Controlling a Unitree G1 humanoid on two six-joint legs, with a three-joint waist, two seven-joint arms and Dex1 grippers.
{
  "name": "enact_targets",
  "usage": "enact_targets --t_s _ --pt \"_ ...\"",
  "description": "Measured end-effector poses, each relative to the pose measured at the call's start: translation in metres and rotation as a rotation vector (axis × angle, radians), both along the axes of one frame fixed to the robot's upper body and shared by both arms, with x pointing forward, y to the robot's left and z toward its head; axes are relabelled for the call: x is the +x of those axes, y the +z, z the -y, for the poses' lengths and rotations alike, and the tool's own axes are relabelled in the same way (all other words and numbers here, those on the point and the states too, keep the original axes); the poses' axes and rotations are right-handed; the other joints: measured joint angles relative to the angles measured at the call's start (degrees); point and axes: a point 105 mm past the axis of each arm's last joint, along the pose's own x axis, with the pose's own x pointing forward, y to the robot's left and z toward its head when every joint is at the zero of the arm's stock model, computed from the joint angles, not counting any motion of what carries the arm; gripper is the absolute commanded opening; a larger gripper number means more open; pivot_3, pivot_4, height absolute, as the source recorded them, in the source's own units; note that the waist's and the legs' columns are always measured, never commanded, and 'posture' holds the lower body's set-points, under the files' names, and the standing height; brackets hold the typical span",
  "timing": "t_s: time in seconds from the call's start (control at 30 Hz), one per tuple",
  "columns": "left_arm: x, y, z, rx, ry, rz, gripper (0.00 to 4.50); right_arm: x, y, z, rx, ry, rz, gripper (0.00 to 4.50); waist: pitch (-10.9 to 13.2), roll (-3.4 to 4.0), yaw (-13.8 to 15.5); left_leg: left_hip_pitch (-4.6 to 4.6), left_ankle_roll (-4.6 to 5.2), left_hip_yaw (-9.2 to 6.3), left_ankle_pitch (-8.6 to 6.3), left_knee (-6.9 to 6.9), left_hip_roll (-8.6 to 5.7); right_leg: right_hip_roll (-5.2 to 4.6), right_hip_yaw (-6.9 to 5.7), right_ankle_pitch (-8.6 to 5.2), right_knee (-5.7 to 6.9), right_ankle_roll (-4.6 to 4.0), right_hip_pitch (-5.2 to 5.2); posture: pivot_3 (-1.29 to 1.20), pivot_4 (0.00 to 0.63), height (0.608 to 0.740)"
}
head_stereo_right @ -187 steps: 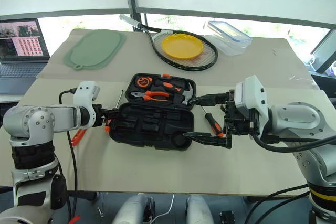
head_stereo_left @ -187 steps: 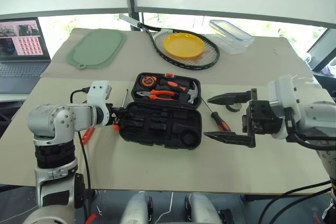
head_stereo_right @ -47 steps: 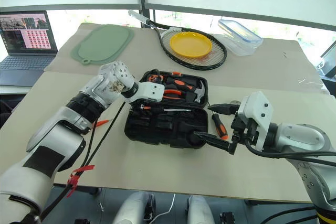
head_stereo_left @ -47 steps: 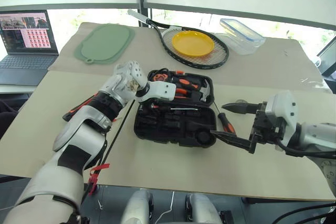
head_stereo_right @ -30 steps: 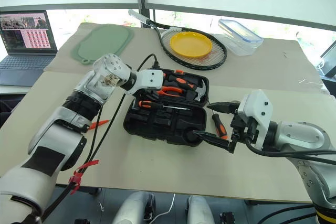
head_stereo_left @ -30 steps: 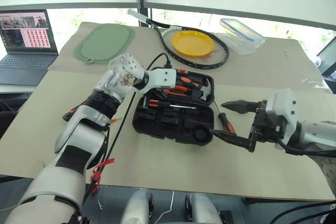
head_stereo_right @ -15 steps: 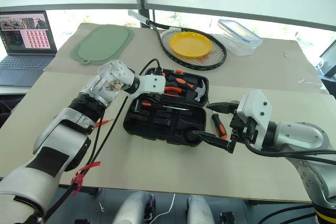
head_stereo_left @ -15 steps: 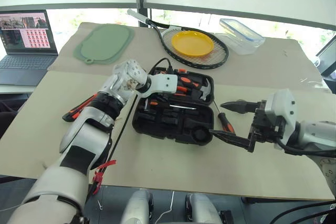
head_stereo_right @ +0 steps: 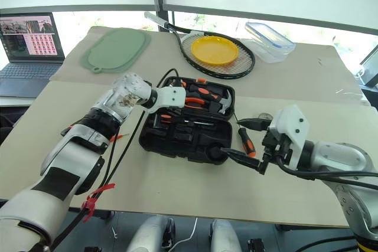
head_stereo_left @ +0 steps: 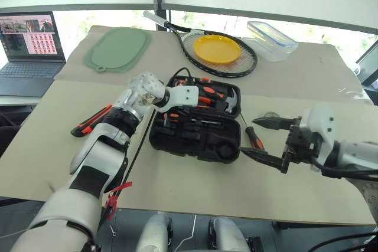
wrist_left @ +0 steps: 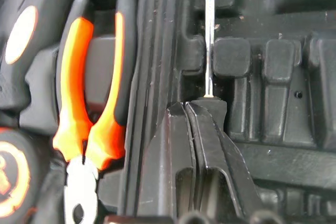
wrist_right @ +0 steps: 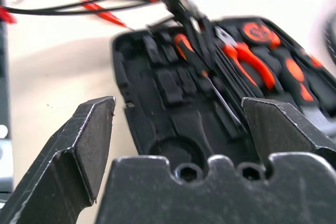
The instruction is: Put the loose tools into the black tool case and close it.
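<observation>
The black tool case (head_stereo_left: 198, 124) lies open at the middle of the beige table (head_stereo_left: 177, 187), a rounded moulded plastic shell with tool-shaped hollows. Its far half holds orange-handled pliers (wrist_left: 89, 87) and a steel-headed hammer (head_stereo_left: 230, 101). One screwdriver (wrist_right: 205, 74) with an orange-and-black handle and thin steel shaft lies in the near half. The left gripper (wrist_left: 191, 108) has its two black fingers pressed together, holding nothing, the tips resting at the end of that shaft. A second screwdriver (head_stereo_left: 253, 137) lies on the table just beside the case's right edge. A utility knife (head_stereo_left: 90, 121) lies left of the case, well apart from it. The right gripper (head_stereo_left: 266, 140) hangs to the right of the case with its two ridged black fingers spread wide and empty.
</observation>
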Motion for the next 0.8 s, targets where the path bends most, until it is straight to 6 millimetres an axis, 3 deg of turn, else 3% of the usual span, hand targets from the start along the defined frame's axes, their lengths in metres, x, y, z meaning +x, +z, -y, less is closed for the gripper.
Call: enact_targets --t_s 0.07,0.17,0.33,0.4,0.53,0.6,0.8 --pt "-0.007 0.025 -0.013 -0.157 0.028 -0.044 1.13 0.0 -0.012 0.022 0.021 -0.135 -0.037 4.5 0.0 0.01 -0.21 -0.02 0.0 0.01 0.0 0.0 -0.01 -0.02 0.01 0.0 0.0 0.0 -0.01 0.0 0.15 0.738" --pt "-0.028 0.055 -0.032 -0.323 0.043 -0.138 2.26 -0.008 -0.028 0.048 0.046 -0.288 -0.1 4.5 -0.05 0.09 -0.73 0.02 0.0 0.0 0.0 -0.01 0.03 -0.03 0.03 0.0 0.03 0.02 0.04 0.0 0.15 0.738" --pt "-0.086 0.059 -0.045 -0.46 -0.034 -0.265 4.02 -0.031 -0.045 0.082 0.021 -0.448 -0.181 4.5 -0.2 0.37 -1.12 0.2 0.0 0.03 -0.01 -0.03 0.03 -0.04 0.11 -0.02 0.04 0.04 0.15 0.0 0.15 0.738" --pt "-0.106 0.061 -0.044 -0.496 -0.066 -0.306 4.46 -0.036 -0.046 0.088 0.012 -0.468 -0.195 4.5 -0.2 0.36 -1.13 0.38 -0.01 0.04 0.0 -0.02 0.04 -0.02 0.15 -0.02 0.07 0.03 0.27 0.0 0.15 0.738" --pt "-0.136 0.061 -0.049 -0.487 -0.074 -0.313 4.46 -0.037 -0.047 0.092 0.016 -0.481 -0.208 4.5 -0.22 0.39 -1.27 0.64 -0.03 0.07 0.0 -0.08 0.06 0.01 0.22 -0.03 0.06 0.0 0.48 0.0 0.15 0.738" --pt "-0.146 0.056 -0.045 -0.48 -0.084 -0.325 4.46 -0.027 -0.049 0.082 0.036 -0.444 -0.211 4.5 -0.22 0.39 -1.36 0.74 -0.04 0.07 0.0 -0.1 0.05 0.02 0.22 -0.04 0.03 -0.02 0.59 0.0 0.15 0.738" --pt "-0.142 0.06 -0.042 -0.495 -0.042 -0.276 4.46 0.012 -0.062 0.051 0.112 -0.371 -0.215 4.5 -0.21 0.39 -1.13 0.92 -0.04 0.07 0.0 -0.13 -0.02 0.03 0.21 -0.05 -0.08 -0.01 0.8 0.0 0.15 0.738"
